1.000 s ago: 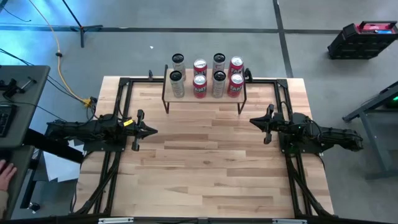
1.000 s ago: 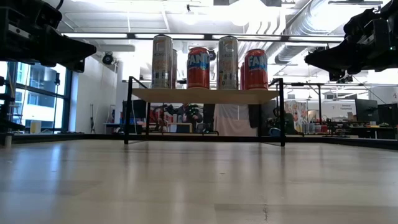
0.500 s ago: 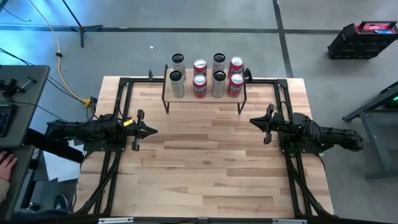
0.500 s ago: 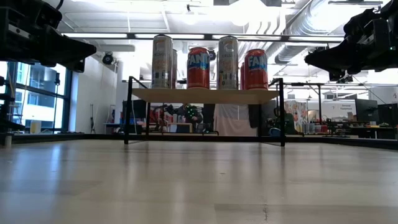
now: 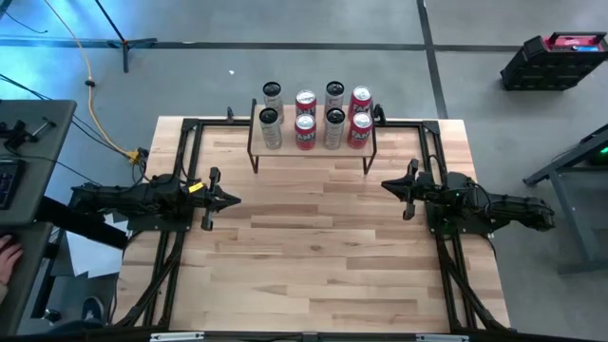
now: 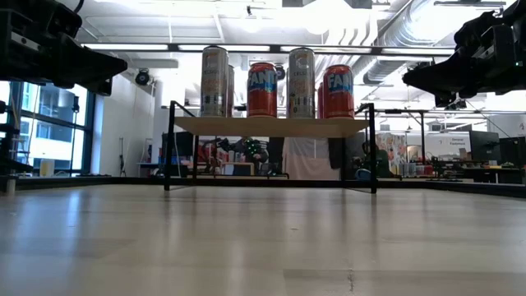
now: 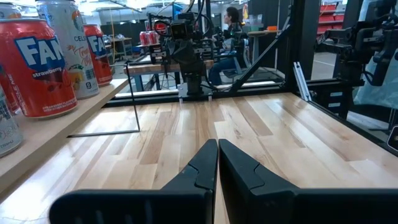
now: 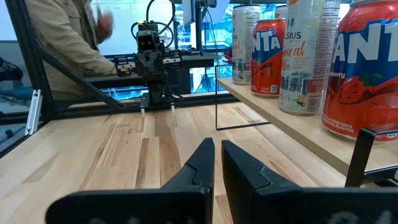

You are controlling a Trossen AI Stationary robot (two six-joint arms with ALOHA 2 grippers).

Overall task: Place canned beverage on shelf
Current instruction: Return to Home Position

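Person's hand (image 5: 5, 258) alone displaced, high view only; wrist views: left end effector (image 7: 217, 145), right end effector (image 8: 217, 145) closed

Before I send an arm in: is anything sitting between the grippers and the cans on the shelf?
Nothing visible. Only bare tabletop lies between the left gripper, the right gripper and the shelf. All eight cans already stand on the shelf, and both grippers are shut and empty.

Tabletop (image 5: 313, 237) of pale butcher-block wood, smooth satin sheen, shelf (image 6: 271, 126) at 12 o'clock with matching light wood plank, thin matt black metal legs, cans (image 8: 367, 74) glossy printed metal, floor (image 5: 332, 38) smooth grey concrete
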